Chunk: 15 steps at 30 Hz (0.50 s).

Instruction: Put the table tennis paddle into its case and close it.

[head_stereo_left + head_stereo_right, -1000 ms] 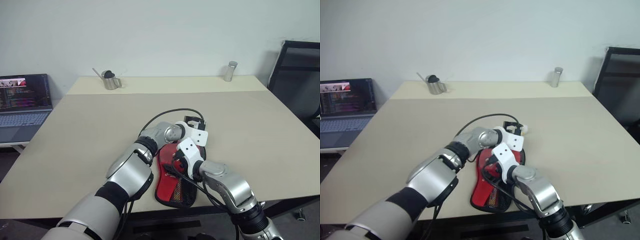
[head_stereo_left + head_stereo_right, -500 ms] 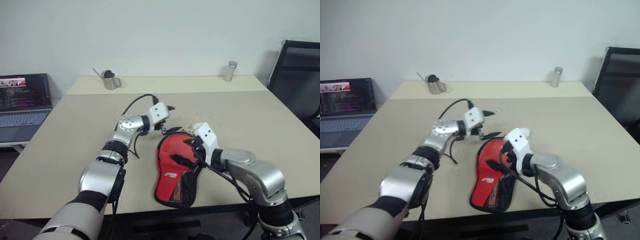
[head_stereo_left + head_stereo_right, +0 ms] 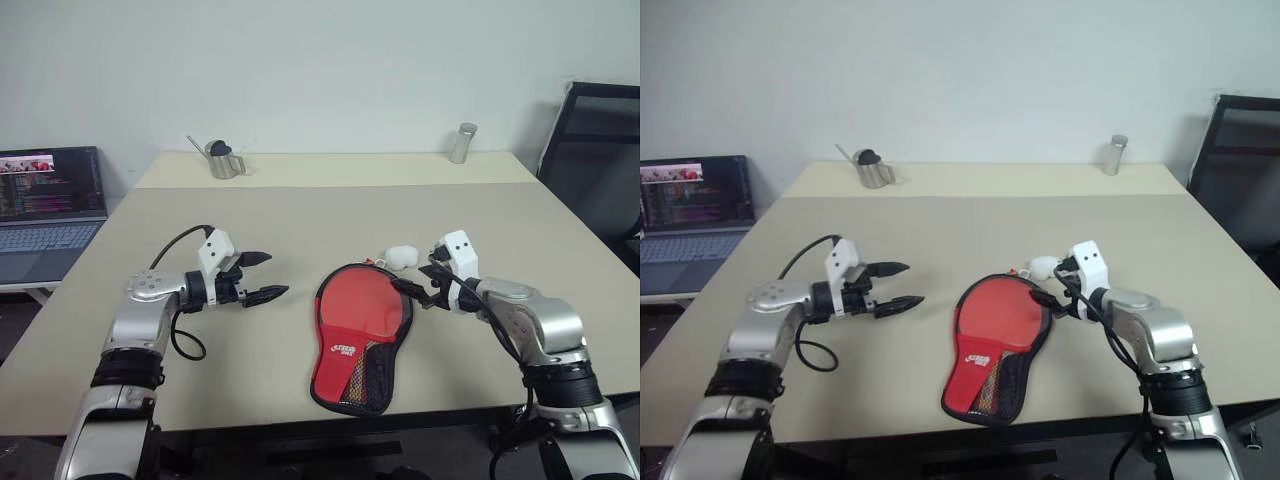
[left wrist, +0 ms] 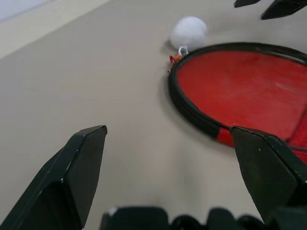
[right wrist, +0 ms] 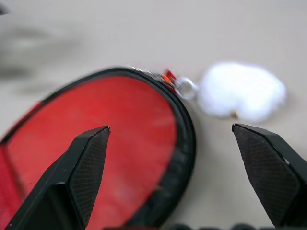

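Observation:
The case (image 3: 360,325) lies flat on the table near its front edge, red front up, with a small white logo and a black zip rim. Its white pompom (image 3: 401,255) rests at the far right of the rim. The paddle is hidden; something striped shows behind black mesh (image 3: 360,378) at the case's near end, and I cannot tell what it is. My left gripper (image 3: 272,276) hangs open to the left of the case, apart from it and pointing at it. My right gripper (image 3: 418,281) is open just off the case's far right rim (image 5: 184,129), beside the pompom (image 5: 240,91), holding nothing.
A small metal watering can (image 3: 222,160) and a metal cylinder (image 3: 460,142) stand at the table's far edge. An open laptop (image 3: 45,205) sits on a lower surface to the left. A black chair (image 3: 595,150) stands at the right.
Both grippers were crossed over the case; they have drawn apart, the left swinging far left and rolling, the right moving right. The case is now uncovered and lies where it was.

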Motion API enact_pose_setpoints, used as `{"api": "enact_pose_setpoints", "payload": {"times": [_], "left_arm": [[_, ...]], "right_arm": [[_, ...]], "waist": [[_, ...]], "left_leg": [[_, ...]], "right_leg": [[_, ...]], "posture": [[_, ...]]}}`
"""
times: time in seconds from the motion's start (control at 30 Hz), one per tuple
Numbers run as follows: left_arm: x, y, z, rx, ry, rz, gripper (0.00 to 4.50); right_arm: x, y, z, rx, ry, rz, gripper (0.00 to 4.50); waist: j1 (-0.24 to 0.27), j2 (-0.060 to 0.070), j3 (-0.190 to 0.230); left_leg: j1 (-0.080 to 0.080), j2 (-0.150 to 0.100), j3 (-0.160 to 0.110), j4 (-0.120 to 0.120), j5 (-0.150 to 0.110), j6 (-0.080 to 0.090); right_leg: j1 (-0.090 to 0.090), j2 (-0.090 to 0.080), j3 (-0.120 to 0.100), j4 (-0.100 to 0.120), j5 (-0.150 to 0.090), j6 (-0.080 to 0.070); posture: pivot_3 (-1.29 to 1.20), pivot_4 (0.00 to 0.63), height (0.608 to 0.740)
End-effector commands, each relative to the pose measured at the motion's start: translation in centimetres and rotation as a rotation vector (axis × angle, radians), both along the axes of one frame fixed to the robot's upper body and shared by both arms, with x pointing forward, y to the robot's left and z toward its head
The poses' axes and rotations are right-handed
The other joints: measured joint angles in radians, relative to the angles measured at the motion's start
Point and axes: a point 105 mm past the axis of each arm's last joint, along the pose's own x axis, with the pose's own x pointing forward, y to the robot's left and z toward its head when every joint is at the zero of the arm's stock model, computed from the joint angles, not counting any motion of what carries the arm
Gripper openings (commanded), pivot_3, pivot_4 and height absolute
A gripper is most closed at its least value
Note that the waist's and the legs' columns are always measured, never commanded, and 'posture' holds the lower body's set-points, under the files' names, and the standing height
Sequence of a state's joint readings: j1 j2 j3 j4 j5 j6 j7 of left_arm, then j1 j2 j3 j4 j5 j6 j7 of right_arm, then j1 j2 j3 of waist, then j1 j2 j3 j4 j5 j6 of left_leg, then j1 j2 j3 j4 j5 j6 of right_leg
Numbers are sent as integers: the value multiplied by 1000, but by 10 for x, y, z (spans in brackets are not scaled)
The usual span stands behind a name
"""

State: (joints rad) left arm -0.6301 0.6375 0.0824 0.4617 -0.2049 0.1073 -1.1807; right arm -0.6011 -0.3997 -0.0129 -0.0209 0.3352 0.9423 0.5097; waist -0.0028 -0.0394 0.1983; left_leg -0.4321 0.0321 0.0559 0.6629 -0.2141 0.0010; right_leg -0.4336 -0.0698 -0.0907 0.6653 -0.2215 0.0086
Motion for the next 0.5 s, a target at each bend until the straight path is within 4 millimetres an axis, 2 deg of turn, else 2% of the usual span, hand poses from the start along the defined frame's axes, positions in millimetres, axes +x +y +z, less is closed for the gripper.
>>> {"api": "enact_pose_setpoints", "payload": {"times": [0.03,0.27,0.37,0.5], "left_arm": [[-5,-3,21,-19,-63,5,4454],[-7,-7,24,-22,-69,11,4454],[-16,-14,26,-26,-40,-51,4500],[-20,-15,32,-20,-28,-78,4500]], "right_arm": [[7,4,1,5,-37,-1,4500],[15,4,-15,33,-6,-20,4500],[17,3,-22,54,28,-31,3863],[18,7,-24,121,74,-34,2511]], "waist": [[1,0,0],[0,0,0],[0,0,0],[0,0,0]], "left_leg": [[0,0,0,0,0,0],[0,0,0,0,0,0],[0,0,0,0,0,0],[0,0,0,0,0,0]], "right_leg": [[0,0,0,0,0,0],[0,0,0,-1,0,0],[0,0,0,0,0,0],[0,0,1,0,0,0]], "posture": [[0,150,740],[0,150,740],[0,150,740],[0,150,740]]}}
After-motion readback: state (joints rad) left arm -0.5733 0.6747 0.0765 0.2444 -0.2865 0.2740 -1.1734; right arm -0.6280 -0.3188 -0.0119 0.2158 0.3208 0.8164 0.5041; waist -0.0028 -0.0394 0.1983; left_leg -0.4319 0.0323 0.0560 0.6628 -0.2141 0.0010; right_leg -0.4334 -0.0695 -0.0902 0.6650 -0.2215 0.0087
